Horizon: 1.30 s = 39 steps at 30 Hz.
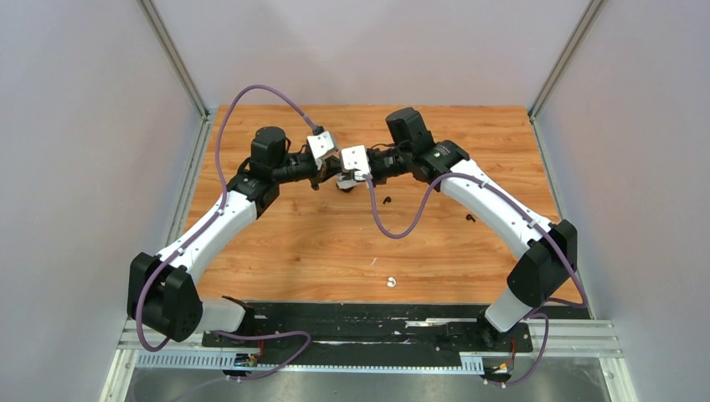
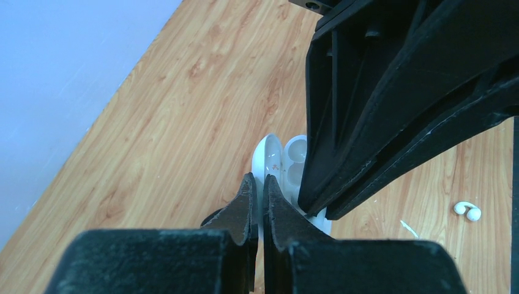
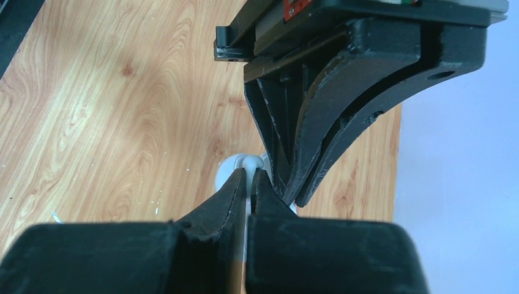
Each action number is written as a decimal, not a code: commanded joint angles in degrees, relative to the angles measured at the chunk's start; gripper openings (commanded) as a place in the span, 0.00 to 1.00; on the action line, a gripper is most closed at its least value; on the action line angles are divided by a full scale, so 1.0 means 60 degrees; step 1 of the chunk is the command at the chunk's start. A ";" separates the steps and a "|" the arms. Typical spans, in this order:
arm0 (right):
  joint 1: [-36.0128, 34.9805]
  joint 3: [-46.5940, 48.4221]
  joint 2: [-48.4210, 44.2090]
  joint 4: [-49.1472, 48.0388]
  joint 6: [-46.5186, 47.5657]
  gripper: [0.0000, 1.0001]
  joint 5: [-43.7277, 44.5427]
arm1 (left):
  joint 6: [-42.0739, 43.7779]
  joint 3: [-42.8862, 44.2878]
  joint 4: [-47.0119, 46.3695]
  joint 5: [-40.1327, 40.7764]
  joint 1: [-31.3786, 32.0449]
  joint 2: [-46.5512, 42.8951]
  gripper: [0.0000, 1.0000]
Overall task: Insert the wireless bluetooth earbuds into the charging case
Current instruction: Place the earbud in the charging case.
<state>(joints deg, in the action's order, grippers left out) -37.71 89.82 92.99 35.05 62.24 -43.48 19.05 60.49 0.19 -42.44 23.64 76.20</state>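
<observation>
Pinching a white earbud [image 3: 251, 163] at their tips, the right fingers [image 3: 256, 180] hang just over the open charging case [image 2: 296, 160], whose lid [image 2: 267, 156] the closed left fingers [image 2: 252, 190] clamp steady. Best to line the stem with an empty well, lower gently, then release. A second white earbud [image 1: 390, 282] and two black earbuds [image 1: 387, 201] lie apart on the worktop [image 1: 285, 243].

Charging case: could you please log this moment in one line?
left gripper: shut on open white pebble-shaped case | right gripper: shut on tiny white earbud
</observation>
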 commanded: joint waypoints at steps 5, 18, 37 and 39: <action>-0.0042 -0.0034 -0.0022 -0.0015 0.0304 0.00 0.0114 | -0.0395 0.0194 -0.0611 -0.0382 0.0030 -0.0340 0.00; -0.0050 0.0831 0.0683 0.1580 0.0604 0.01 0.0150 | -0.0426 0.0132 -0.1076 -0.0109 0.0045 -0.0395 0.00; -0.0086 0.1068 0.0989 0.1187 -0.0545 0.19 0.0434 | -0.0311 -0.0155 -0.1415 -0.0239 0.0235 -0.0662 0.00; -0.0086 0.1075 0.0955 0.1149 -0.0605 0.21 0.0463 | -0.0209 -0.0152 -0.1374 -0.0215 0.0235 -0.0647 0.00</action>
<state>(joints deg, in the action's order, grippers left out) -38.35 95.00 97.84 41.50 62.39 -42.15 16.34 58.63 -2.39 -41.41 23.81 75.61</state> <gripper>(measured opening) 0.192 0.017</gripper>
